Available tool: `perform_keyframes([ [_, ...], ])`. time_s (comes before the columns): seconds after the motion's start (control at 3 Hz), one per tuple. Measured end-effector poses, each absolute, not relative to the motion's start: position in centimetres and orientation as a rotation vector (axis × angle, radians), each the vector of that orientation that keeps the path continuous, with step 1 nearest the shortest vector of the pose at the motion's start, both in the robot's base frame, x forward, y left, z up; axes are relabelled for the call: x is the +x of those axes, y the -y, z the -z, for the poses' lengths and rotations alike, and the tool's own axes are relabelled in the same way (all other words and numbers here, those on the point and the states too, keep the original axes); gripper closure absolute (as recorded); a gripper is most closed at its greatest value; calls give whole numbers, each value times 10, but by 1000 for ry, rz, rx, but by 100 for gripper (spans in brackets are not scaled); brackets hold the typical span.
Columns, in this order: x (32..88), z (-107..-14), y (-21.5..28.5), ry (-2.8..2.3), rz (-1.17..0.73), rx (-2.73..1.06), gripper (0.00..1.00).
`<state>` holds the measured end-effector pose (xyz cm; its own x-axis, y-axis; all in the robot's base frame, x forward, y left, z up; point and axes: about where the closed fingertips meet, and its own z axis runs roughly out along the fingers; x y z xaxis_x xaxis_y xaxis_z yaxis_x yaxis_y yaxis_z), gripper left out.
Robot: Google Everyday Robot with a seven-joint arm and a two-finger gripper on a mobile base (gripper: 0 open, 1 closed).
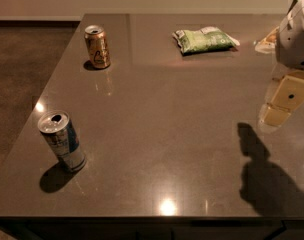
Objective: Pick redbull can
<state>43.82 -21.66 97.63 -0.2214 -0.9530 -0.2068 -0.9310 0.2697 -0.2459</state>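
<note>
Redbull can [61, 140] upright, near left; likely light, thin-walled, slick, so grasp mid-body. Gripper [284, 101] at right edge, well apart; open or closed, cannot tell.

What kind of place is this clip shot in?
Probably an office kitchen or break area: a dark polished stone-like counter holds a slim silver-and-blue drink can, a shorter gold can and a green snack bag. The robot's hand hangs over the counter's right side.

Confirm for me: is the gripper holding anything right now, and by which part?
Nothing is held. The gripper hangs over the right side of the table, far from the redbull can, which stands free at front left.
</note>
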Motion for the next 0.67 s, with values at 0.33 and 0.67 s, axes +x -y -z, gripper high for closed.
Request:
perform_keyframes([
  [0.33,438,-976,217,-2231,99,-1724,0],
  [0.67,433,-973,199,-2188,-11,-1739,0],
])
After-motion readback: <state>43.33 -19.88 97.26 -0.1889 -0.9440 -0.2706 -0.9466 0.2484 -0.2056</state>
